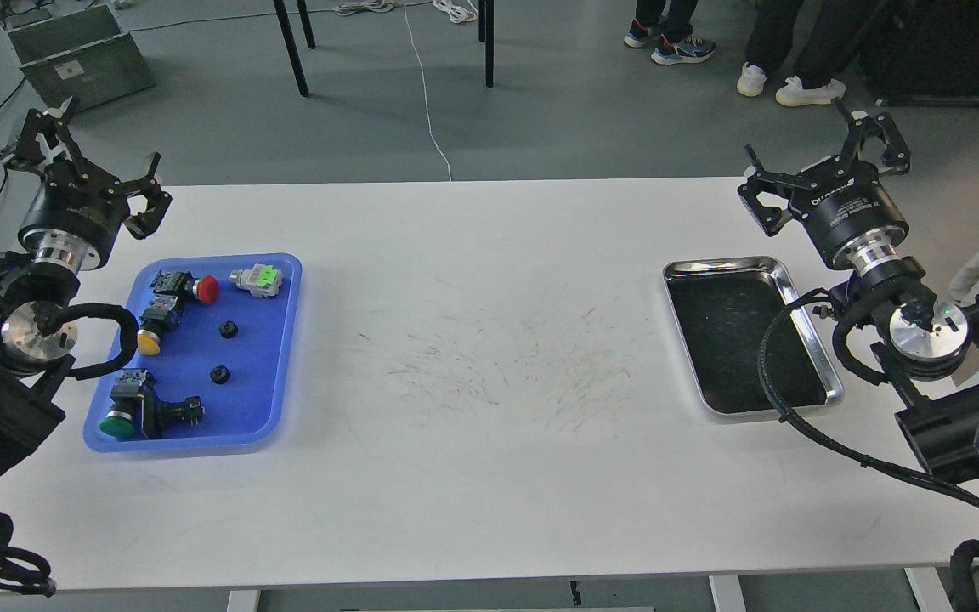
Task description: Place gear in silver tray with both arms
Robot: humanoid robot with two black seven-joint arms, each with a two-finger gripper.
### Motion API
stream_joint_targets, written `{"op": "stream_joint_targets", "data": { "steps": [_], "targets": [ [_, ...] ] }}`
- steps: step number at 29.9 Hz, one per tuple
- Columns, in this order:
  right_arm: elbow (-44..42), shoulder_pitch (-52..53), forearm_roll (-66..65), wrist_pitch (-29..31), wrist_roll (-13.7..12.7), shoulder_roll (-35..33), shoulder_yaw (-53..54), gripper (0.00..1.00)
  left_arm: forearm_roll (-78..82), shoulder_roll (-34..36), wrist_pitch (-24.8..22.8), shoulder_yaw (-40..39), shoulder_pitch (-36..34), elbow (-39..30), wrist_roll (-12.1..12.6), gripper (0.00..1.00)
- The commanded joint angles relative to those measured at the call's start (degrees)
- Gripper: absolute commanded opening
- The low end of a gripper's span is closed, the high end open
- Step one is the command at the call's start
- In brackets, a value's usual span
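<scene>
So nothing grasped yet: left gripper (pixel 86 157) and right gripper (pixel 829 161) both splayed, empty; two black gears (pixel 228 329) sit in blue tray (pixel 281 374); silver tray (pixel 804 319) bare, far right; left should drop vertically on one gear, clear of the switches (pixel 192 287).

blue tray (pixel 281 340), silver tray (pixel 808 327) w/ dark floor

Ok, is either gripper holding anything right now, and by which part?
Nothing held. Left gripper and right gripper are both open and empty, raised off the table.
</scene>
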Motion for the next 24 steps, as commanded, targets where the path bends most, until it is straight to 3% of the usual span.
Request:
{"op": "stream_joint_targets", "data": {
  "steps": [1,8,12,18,21,24],
  "targets": [
    [0.26,0.13,0.00,-0.36,0.00,0.00,-0.12,0.99,5.42,0.13,0.00,1.27,0.04,0.03,-0.27,0.99],
    [0.26,0.75,0.00,-0.45,-0.09,0.09,-0.03,0.99,14.13,0.66,0.00,4.78,-1.37,-0.14,-0.18,0.98],
    [0.00,1.19,0.00,-0.28,-0.09,0.79,0.06,0.99,24.22,7.05,0.00,8.65,-2.69,-1.01,-0.36,0.98],
    [0.35,1.63,0.00,0.25,-0.18,2.72,-0.03,0.99,32.94,21.90,0.00,9.45,-3.92,-12.59,0.60,0.98],
    [1.75,2.24,0.00,-0.72,-0.18,3.07,-0.47,0.99,36.10,31.21,0.00,9.54,-3.22,-24.28,3.14,0.98],
    [4.65,2.16,-0.18,-0.80,-0.09,2.37,-1.52,0.99,43.21,35.37,0.00,9.54,-3.22,-30.71,4.65,0.98]
  ]
}}
